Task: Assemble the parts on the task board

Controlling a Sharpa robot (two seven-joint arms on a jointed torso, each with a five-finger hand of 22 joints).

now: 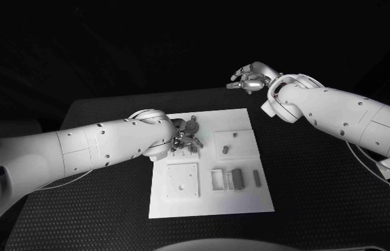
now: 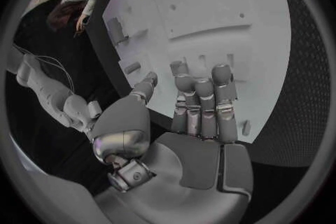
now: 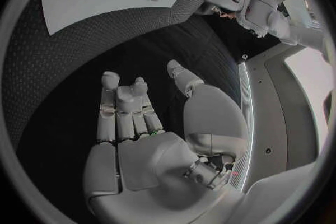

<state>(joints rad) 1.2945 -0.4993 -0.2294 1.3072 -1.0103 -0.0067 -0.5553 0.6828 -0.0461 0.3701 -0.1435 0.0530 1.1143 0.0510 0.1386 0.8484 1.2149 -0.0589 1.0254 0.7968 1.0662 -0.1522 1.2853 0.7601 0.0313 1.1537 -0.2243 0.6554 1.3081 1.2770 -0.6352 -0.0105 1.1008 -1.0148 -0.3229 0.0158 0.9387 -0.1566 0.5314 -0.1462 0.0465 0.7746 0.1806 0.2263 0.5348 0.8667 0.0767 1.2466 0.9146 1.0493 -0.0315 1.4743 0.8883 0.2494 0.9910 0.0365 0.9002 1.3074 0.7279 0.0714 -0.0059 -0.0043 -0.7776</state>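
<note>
A black textured table (image 1: 97, 217) stands against a dark, unlit background.

left hand (image 1: 185, 135) covering part of the task board (image 1: 244, 194), small parts (image 1: 225, 148) too small to identify

No text, label or number can be read anywhere

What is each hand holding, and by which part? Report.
Nothing is held. The left hand hovers open over the task board; the right hand is open beyond the black table's back edge.
</note>
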